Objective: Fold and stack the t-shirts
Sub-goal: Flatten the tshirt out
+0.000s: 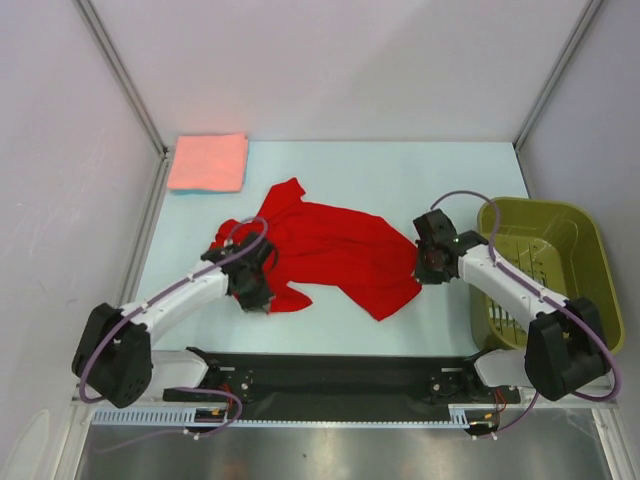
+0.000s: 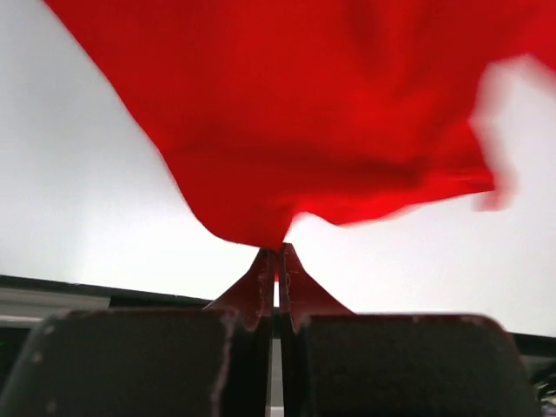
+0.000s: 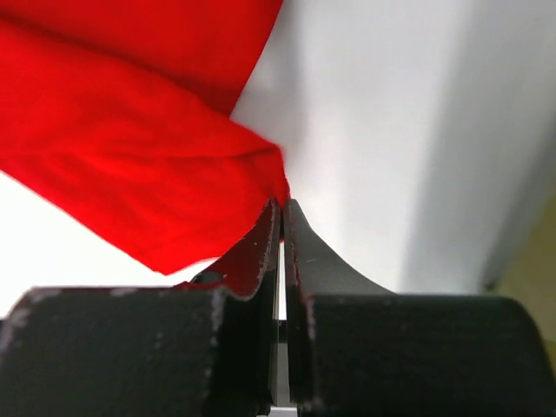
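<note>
Shirt pinched at both sides, ready to be spread

We see the bright red, short-sleeved cloth t-shirt (image 1: 330, 250) lying rumpled in the middle of the pale blue table top (image 1: 400, 170), with both arms on it. The left gripper (image 1: 255, 292) is closed on cloth at the shirt's near left edge. Its wrist view shows the fingertips pressed together with red fabric drawn up from between them. The right gripper (image 1: 425, 268) is likewise clamped on the shirt's right edge, with a fold of red caught at its tips.

We judge the step in hand to be spreading this shirt before any fold. To do it well, we would lift both holds together, only a little, and draw them apart evenly until the bunched middle goes taut. Then we would lay it flat with the sleeves out. One arm pulling ahead would drag the whole shirt sideways, and so thin a pinch could slip under a hard tug. We would also stop the right side short of the olive-green plastic basket (image 1: 565, 235), which stands just beside that arm. Whether each hold has hem, sleeve or shoulder we cannot tell, so we would check the shape once it opens.

By count there are two t-shirts. One is the red shirt in hand. The other is a salmon-pink cloth t-shirt (image 1: 208, 162), folded flat into a square at the far left corner, well apart from the red. There is one basket and two grippers, both gripping the red shirt.
</note>
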Robot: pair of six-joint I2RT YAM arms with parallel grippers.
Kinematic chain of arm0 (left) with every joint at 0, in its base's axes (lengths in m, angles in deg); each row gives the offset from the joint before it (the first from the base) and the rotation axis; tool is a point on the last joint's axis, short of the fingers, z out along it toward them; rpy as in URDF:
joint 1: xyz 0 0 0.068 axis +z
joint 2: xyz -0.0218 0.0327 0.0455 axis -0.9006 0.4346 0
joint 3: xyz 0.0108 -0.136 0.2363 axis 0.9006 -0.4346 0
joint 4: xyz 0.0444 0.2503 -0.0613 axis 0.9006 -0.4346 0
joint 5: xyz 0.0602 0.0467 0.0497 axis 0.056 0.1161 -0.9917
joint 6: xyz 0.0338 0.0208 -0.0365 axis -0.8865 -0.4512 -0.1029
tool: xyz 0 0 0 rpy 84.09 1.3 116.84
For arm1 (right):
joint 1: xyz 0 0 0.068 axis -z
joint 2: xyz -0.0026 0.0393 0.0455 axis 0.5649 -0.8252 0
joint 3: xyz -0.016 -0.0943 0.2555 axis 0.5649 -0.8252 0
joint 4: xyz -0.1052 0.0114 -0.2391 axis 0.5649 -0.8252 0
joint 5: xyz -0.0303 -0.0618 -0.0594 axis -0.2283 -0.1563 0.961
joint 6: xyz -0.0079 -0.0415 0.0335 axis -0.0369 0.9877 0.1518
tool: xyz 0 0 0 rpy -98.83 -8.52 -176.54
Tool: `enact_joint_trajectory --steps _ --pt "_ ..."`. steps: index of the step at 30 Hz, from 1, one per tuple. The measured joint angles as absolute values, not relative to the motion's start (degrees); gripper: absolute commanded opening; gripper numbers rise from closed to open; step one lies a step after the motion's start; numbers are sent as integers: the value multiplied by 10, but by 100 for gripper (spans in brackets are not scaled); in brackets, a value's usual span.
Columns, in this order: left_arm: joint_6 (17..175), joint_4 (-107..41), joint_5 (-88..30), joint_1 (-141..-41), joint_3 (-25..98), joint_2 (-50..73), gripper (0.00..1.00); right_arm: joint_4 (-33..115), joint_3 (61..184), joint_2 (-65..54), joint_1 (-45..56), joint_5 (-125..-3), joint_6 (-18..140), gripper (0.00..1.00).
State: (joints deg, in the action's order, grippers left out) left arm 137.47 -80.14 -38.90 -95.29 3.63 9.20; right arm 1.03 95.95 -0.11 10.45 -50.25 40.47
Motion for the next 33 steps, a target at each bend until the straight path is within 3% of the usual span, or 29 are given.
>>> enact_joint_trajectory --steps 9,14,23,33 --pt "1261 -871 -506 -876 414 9 0 -39 1118 -6 105 -303 458 0" --pt "1191 -895 -530 -825 587 33 0 5 1187 3 106 -246 516 0" --pt "1087 -884 -525 -825 843 124 0 128 1286 87 108 -250 610 0" --pt "960 -789 -425 -825 988 106 0 256 1326 220 96 -343 688 0"
